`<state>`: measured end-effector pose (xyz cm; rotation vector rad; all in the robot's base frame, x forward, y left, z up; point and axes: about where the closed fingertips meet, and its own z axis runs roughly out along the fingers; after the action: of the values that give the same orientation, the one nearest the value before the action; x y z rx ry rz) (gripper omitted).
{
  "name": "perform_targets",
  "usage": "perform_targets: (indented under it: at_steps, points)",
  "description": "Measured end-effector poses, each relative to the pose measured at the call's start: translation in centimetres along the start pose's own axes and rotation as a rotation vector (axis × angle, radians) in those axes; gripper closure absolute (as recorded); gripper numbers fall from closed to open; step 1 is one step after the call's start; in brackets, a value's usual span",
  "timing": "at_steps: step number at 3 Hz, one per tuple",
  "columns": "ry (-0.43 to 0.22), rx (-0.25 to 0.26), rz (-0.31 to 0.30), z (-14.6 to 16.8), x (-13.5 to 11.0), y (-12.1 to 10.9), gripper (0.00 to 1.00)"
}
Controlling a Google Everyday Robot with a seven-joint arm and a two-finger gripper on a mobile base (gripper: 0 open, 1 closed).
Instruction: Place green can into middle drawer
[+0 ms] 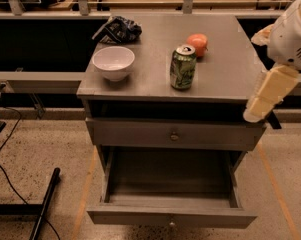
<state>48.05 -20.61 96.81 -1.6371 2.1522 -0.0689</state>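
Count on the grey tabletop (225, 81): one green can (183, 67), one white bowl (113, 62), one orange-red fruit (197, 44) and one dark crumpled bag (118, 29). Four things, all on top of the cabinet.

The green can stands upright near the front middle of the tabletop, silver pull-tab top facing up. The fruit sits just behind it and a touch to the right, very near. The bowl rests well to the left of the can, mouth up, and the crumpled bag lies behind the bowl towards the back left corner.

Below the tabletop there is one dark open recess, then one closed drawer front (140, 133) with one small round knob (174, 135). Under that, the middle drawer (170, 216) is pulled far out towards the camera, a wide shallow grey box, with one knob showing at the bottom edge of its front.

Now the arm: it comes in from the right edge, a white rounded housing (291, 34) up high beside the tabletop's right side. The cream-coloured pincer (266, 96) hangs from it, slanting down and to the left, just off the cabinet's front right corner, well apart from the can. Whether the pincer is spread or pressed together, I cannot tell. It grips nothing.
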Motion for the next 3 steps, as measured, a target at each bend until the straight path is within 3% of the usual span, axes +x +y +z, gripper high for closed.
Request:
perform_targets:
  at_steps: [1,3]
  points:
    - [-0.145,0.063,0.021,2.8,-2.7,-3.0,0.00]
    - [-0.553,0.133,0.135,7.7,-10.2,-7.9,0.00]
